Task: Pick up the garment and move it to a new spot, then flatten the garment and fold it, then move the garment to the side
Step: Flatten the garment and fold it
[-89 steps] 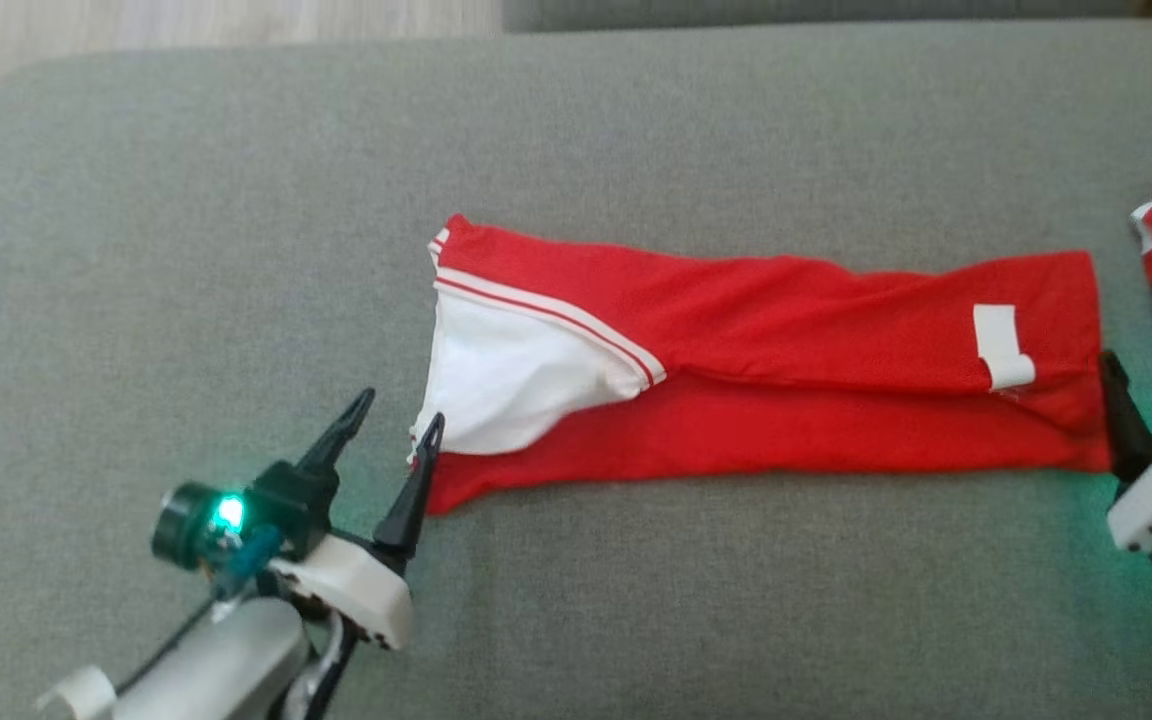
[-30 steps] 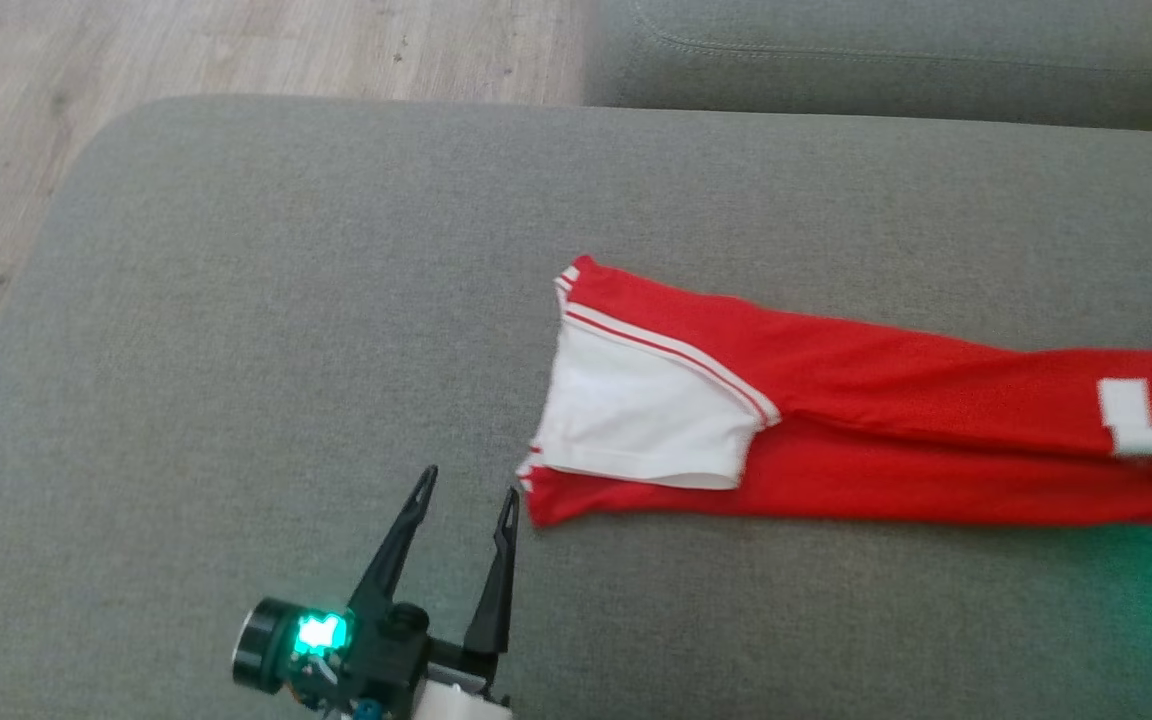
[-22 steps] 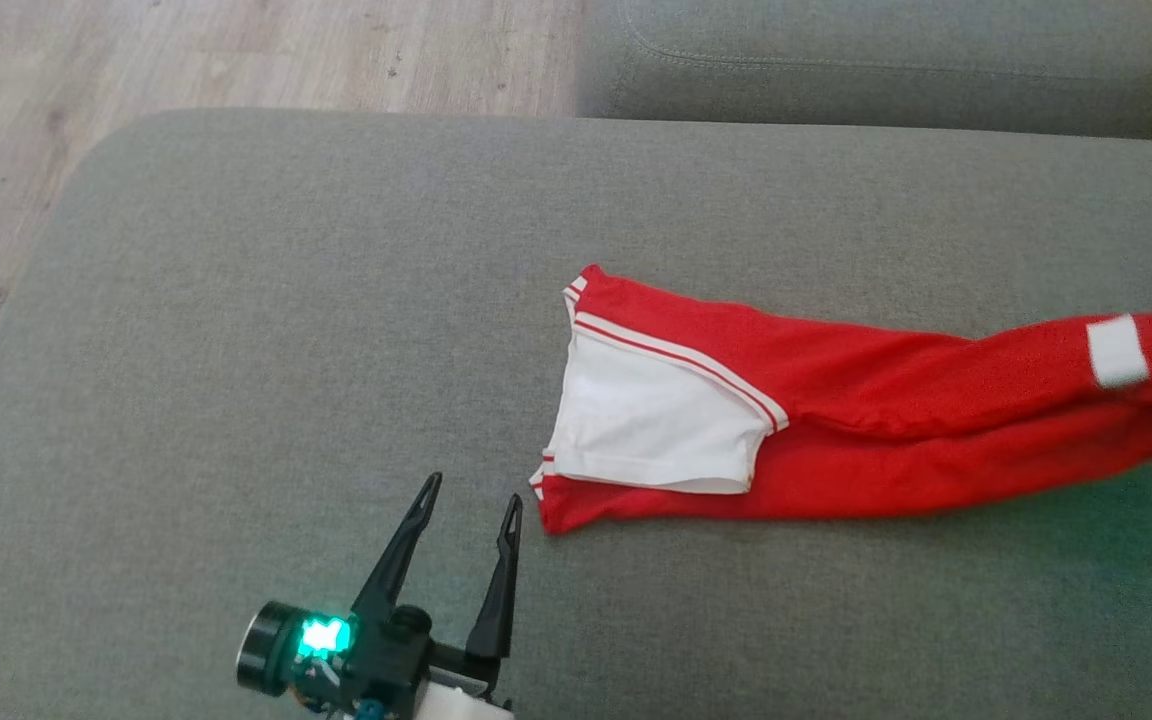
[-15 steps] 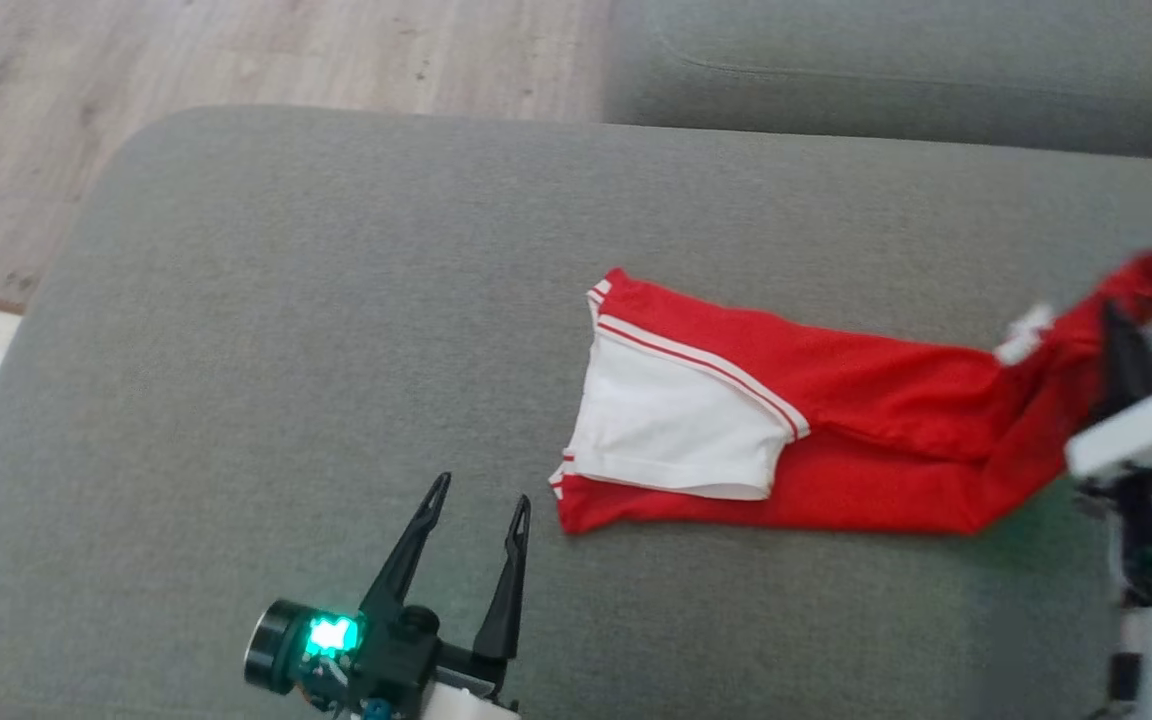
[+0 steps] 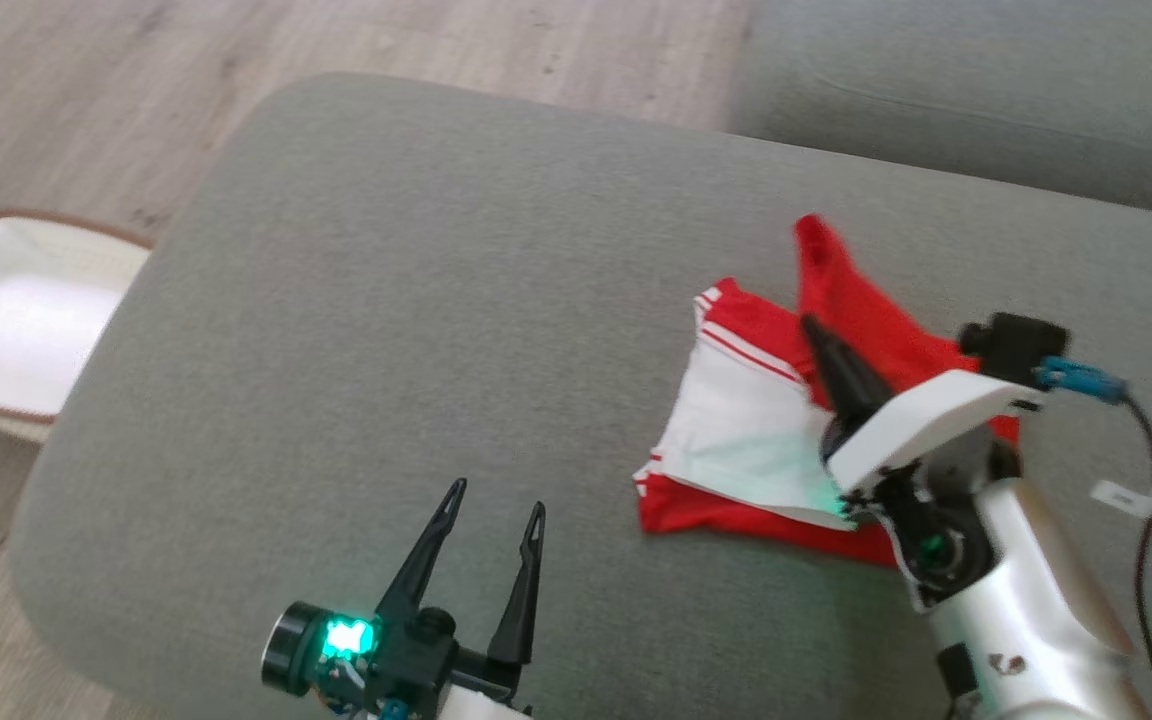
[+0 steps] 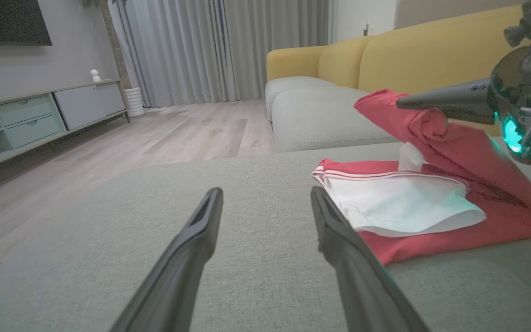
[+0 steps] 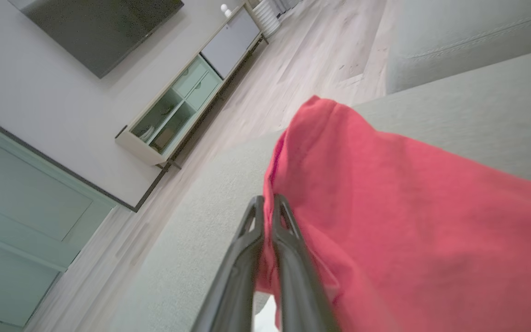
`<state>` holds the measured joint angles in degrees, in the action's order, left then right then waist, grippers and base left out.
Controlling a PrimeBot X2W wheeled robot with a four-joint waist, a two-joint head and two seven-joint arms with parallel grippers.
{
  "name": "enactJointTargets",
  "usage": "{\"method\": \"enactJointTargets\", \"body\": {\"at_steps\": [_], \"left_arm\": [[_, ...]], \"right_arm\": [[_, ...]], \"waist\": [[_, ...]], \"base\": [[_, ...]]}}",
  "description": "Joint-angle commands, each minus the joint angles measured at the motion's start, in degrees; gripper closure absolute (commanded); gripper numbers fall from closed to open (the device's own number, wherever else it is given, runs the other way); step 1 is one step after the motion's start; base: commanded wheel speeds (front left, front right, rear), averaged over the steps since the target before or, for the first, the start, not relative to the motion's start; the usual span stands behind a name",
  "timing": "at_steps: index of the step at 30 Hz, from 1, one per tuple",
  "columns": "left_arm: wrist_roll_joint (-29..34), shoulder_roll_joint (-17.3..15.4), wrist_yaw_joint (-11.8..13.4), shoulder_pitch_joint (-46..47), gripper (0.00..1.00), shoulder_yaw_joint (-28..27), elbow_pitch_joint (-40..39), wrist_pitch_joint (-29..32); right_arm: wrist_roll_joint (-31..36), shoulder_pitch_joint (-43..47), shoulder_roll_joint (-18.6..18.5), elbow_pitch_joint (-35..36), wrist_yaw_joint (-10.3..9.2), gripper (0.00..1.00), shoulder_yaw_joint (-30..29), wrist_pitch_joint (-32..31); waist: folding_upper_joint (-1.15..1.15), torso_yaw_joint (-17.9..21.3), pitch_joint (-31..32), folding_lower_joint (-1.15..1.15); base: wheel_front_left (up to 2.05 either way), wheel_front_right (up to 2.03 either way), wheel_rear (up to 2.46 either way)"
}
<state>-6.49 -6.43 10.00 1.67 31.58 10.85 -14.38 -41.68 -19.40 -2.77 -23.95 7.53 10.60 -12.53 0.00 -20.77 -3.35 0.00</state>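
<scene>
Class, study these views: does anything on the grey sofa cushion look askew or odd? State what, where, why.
The red-and-white fabric garment is askew: the right gripper, shut on its red end, holds that end raised over the white panel, so it slopes and bunches instead of lying flat.

Bright, soft, even daylight; shadows faint. Green LED (image 5: 344, 637) on my left tool (image 5: 494, 497) glows with slight bloom. Green tint on the garment (image 5: 736, 440) by my right tool (image 5: 811, 325). Head view a bit soft, floor (image 5: 86, 90) blurry. Wrist views bend at edges; right wrist view smeared, garment close and unfocused.
</scene>
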Motion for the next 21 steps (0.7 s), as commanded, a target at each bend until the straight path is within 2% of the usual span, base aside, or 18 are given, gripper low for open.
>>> {"method": "enactJointTargets", "body": {"at_steps": [1, 11, 12, 13, 14, 21], "left_arm": [[0.4, 0.8, -0.3, 1.3, 0.00, -1.9, -1.6, -0.6], [0.8, 1.5, -0.9, 0.8, 0.00, -2.4, -1.0, -0.6], [0.8, 1.5, -0.9, 0.7, 0.00, -2.6, -1.0, -0.6], [0.8, 1.5, -0.9, 0.5, 0.00, -2.8, -1.0, -0.6], [0.8, 1.5, -0.8, 0.3, 0.00, -3.0, -0.9, -0.6], [0.5, 1.6, -0.7, -0.8, 0.00, -4.3, -1.1, -0.6]], "right_arm": [[-1.1, -3.5, -0.1, 0.7, -0.04, 1.00, 2.5, 1.2], [-7.2, -7.6, -0.1, -7.9, -0.04, 1.00, 12.1, 5.4], [-7.8, -7.8, -0.1, -8.5, -0.04, 0.82, 12.9, 5.8], [-8.3, -8.0, -0.1, -9.0, -0.04, 0.49, 13.9, 6.1], [-8.9, -8.1, -0.1, -9.4, -0.04, 0.00, 14.7, 6.5], [-9.3, -8.1, -0.1, -9.4, -0.04, 0.00, 17.5, 11.6]], "waist": [[0.00, -1.7, 0.0, 0.00], [0.00, -4.4, 0.0, 0.00], [0.00, -4.2, 0.1, 0.00], [0.00, -4.0, 0.3, 0.00], [0.00, -3.7, 0.5, 0.00], [0.00, 0.4, 2.4, 0.00]], "base": [[0.00, 0.00, 0.00], [0.00, 0.00, 0.00], [0.00, 0.00, 0.00], [0.00, 0.00, 0.00], [0.00, 0.00, 0.00], [0.00, 0.00, 0.00]]}}
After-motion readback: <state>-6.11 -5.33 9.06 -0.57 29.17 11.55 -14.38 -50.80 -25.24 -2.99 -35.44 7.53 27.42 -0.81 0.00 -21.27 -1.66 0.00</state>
